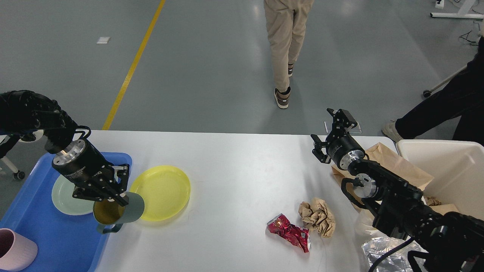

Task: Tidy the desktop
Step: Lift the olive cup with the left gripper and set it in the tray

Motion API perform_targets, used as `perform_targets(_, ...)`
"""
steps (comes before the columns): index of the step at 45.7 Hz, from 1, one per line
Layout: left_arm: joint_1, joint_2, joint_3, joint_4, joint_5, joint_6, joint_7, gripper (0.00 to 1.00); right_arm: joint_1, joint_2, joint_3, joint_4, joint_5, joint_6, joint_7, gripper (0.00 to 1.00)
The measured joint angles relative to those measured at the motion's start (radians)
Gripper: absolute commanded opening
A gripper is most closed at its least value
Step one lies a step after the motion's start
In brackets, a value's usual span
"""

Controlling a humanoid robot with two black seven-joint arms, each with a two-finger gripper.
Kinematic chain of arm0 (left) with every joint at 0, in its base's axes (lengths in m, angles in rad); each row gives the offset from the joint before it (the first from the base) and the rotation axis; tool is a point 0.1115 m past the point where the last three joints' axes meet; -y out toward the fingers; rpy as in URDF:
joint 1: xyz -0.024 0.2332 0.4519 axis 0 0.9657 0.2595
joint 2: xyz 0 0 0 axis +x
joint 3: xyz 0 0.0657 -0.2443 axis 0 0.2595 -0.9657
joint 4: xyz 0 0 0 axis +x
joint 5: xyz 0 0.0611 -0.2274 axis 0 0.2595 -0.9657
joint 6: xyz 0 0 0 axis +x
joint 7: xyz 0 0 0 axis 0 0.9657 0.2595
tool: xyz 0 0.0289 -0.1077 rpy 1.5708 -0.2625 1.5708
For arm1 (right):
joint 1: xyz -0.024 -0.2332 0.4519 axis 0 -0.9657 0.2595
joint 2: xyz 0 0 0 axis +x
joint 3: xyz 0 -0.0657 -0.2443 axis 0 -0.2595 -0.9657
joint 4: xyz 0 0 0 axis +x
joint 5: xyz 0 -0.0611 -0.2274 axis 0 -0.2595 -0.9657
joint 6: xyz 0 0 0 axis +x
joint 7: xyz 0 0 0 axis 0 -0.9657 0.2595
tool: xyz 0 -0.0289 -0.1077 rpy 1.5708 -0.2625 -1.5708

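The white desktop (234, 162) spans the view. My left gripper (113, 198) is shut on the rim of a grey-green mug (119, 213) with a gold inside, held lifted and tilted over the right edge of the blue tray (56, 234). A yellow plate (162, 190) lies on the desktop just right of the mug. A crushed red snack wrapper (290, 231) and a crumpled brown paper ball (317, 216) lie right of centre. My right gripper (332, 130) hovers open near the far edge with nothing between its fingers.
The tray holds a pale green plate (68, 196) and a pink cup (15, 253). A cream bin (450, 170) stands at the right, with a brown paper bag (393, 164) and crumpled foil (389, 257) beside it. People walk beyond the table.
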Motion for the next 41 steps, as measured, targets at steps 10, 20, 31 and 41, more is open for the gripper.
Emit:
perform_targets(10,-0.005,0.056,0.034,-0.001,0.002,0.0,-0.01,0.0,0.0,0.0,-0.001,0.0,0.0,0.0,0.0,1.0)
perform_targets(20,0.003,0.104,0.072,0.001,0.004,0.0,-0.01,0.0,-0.001,0.0,0.0,0.0,0.0,0.0,0.0,1.0)
perform_targets(31,0.03,0.13,0.108,0.016,0.006,0.0,-0.012,0.0,-0.001,0.0,0.0,0.0,0.0,0.0,0.0,1.0)
perform_targets(41,0.083,0.153,0.113,0.027,0.007,0.0,-0.009,0.0,-0.001,0.0,0.0,0.0,0.0,0.0,0.0,1.0)
